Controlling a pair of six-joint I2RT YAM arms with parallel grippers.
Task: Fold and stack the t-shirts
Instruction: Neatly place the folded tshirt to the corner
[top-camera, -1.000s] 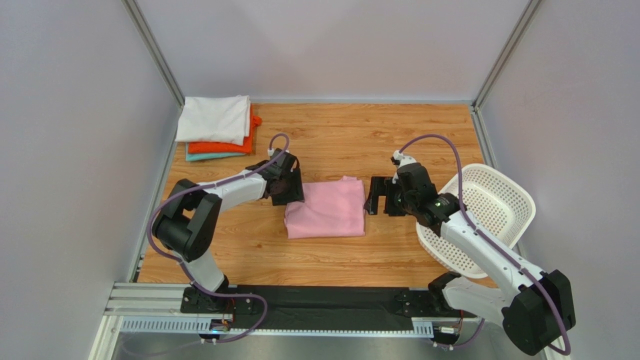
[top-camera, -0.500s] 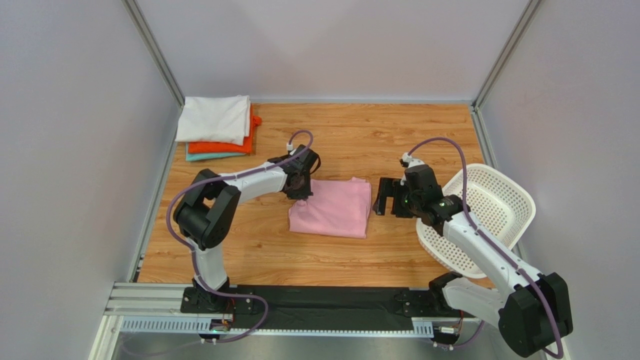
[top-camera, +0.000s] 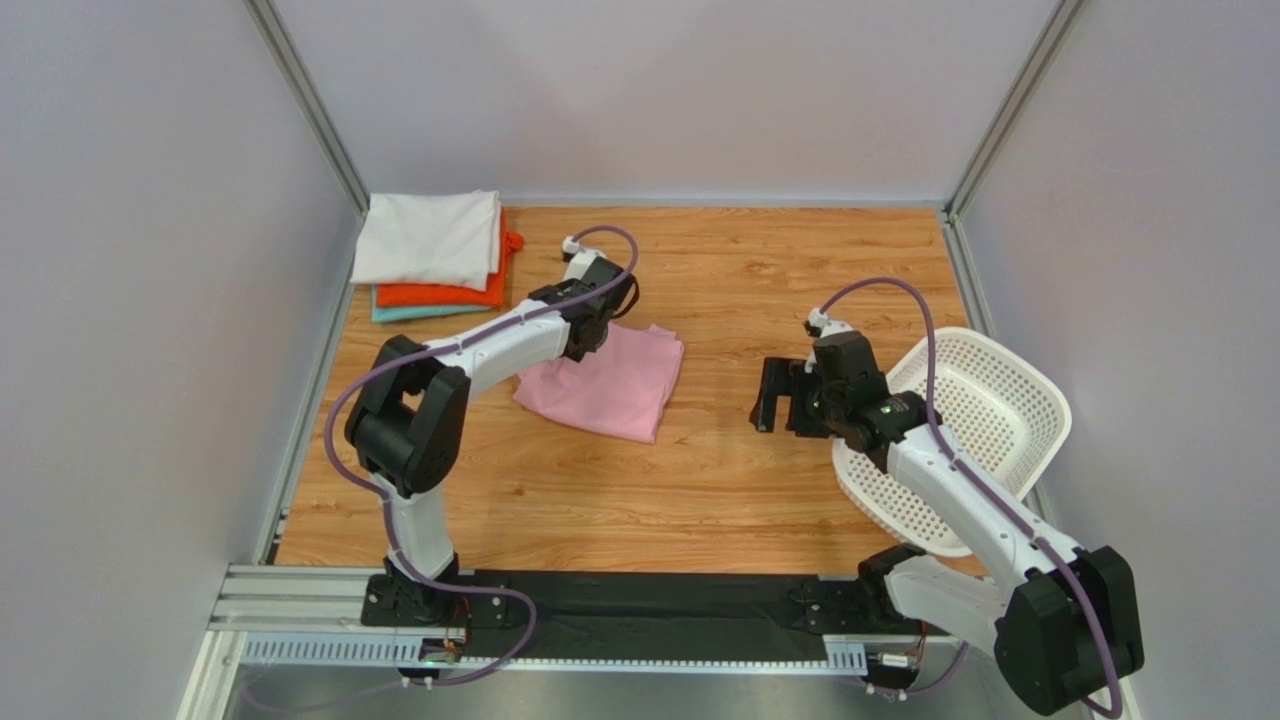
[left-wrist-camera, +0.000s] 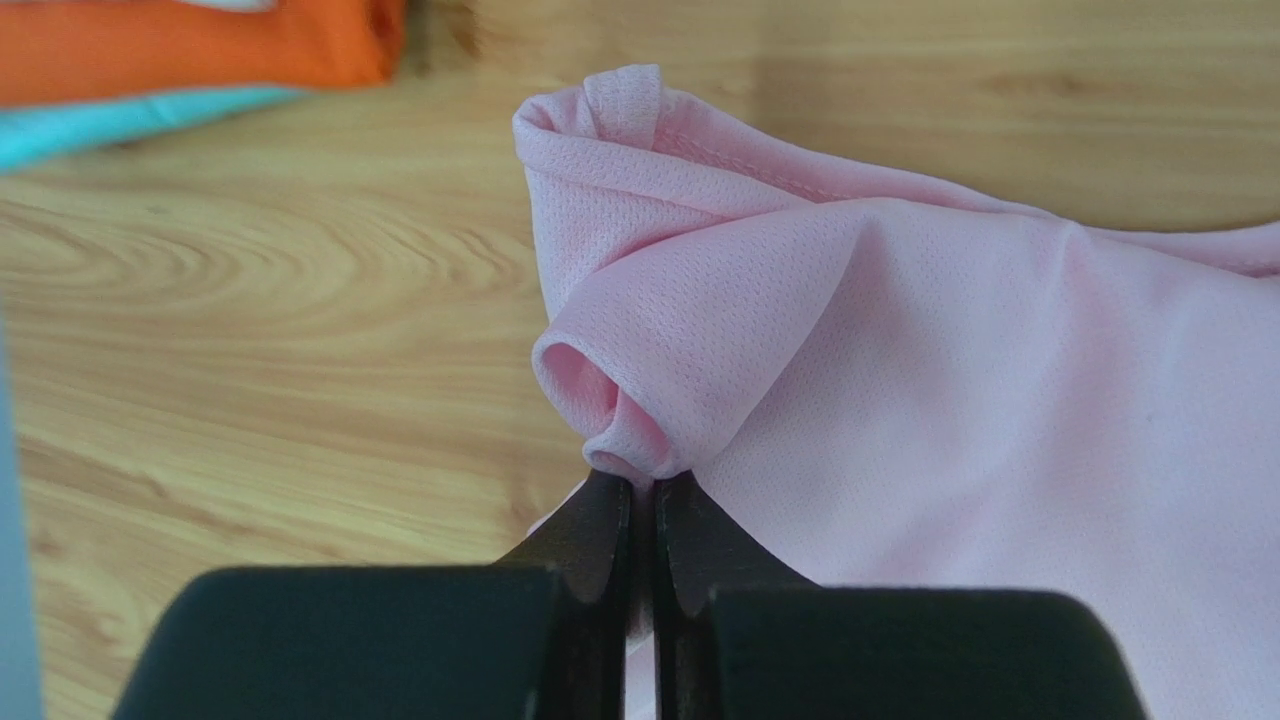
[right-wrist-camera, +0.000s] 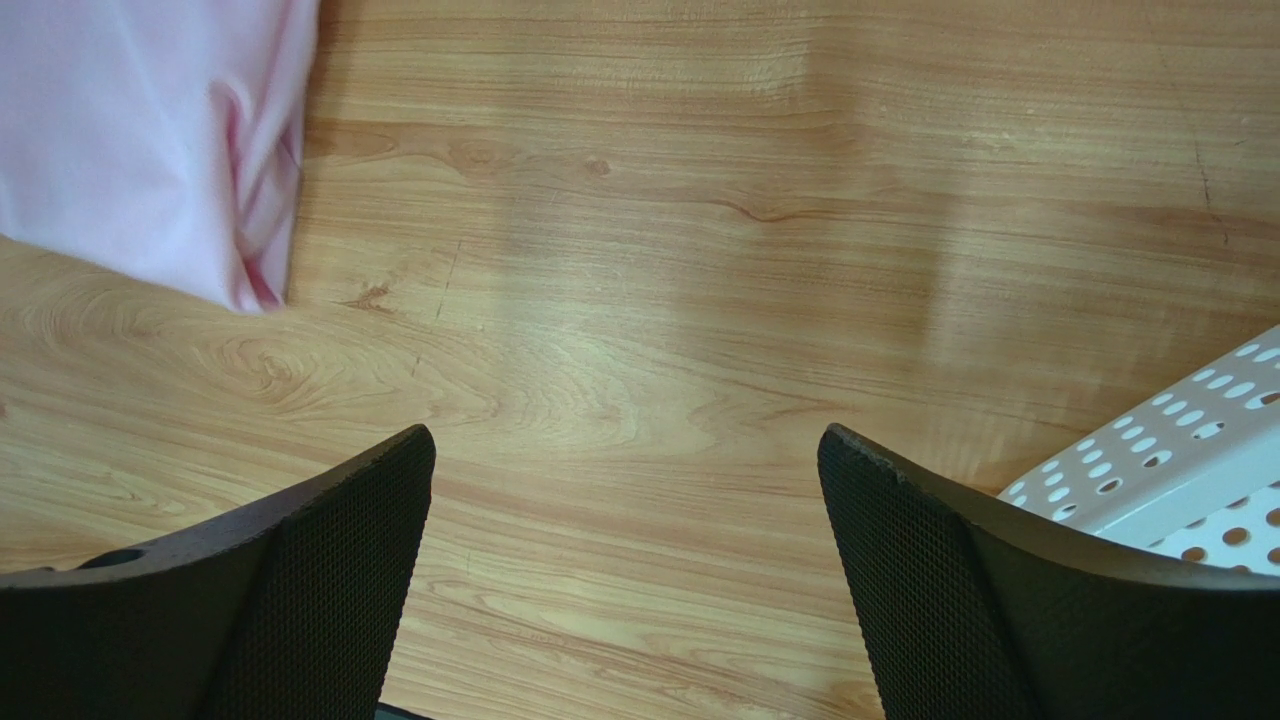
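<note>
Fingers (left-wrist-camera: 594, 548) of the left gripper (left-wrist-camera: 643, 488) are closed tight on a bunched edge of the pink t-shirt (left-wrist-camera: 932, 375), with only cloth between them. The pinch sits partway along the shirt's left edge, the side facing the stack. Judged purpose: to draw the folded shirt across the table (top-camera: 751, 285) towards that stack. Cloth rolls up over the fingertips, and the rest of the shirt lies flat on the wood, askew, in the left half of the table about midway between far and near edges.

Fingers of the right gripper (right-wrist-camera: 624, 443) stand wide apart and hold nothing, with bare wood showing between them. It hovers right of centre, well apart from the shirt, beside the white basket (top-camera: 992, 405) at the right edge. Judged purpose: keeping clear to give the left arm room.

Stack in the far left corner: white t-shirt (top-camera: 428, 236) on top, orange-red t-shirt (top-camera: 443, 294) beneath, teal t-shirt (top-camera: 406, 314) at the bottom. Pink shirt is near it, not touching.

Assessment: folding appears done and placing on the stack is outstanding. Risk: a single edge pinch may let the folds slip open during a lift
</note>
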